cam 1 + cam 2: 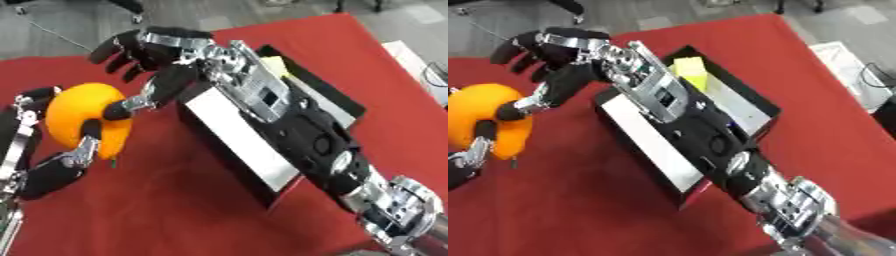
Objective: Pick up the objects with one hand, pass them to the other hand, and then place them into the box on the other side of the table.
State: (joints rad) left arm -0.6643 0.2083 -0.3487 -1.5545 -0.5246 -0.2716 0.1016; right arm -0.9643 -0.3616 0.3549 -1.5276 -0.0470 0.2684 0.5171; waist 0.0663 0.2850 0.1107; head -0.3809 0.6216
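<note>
Red cloth [175, 210] covers the table, with grey floor beyond its far edge. From the left eye, the left hand [52, 160] curls its fingers round an orange fruit [86, 120], held above the cloth to the left of the black box [262, 185]. The right hand [153, 55] reaches across over the box, fingers relaxed and spread, its thumb touching the fruit. The right forearm hides much of the box's inside.

From the right eye, a yellow object [690, 67] lies in the box's far end, beside the forearm. White items [846, 60] sit right of the box, off the cloth.
</note>
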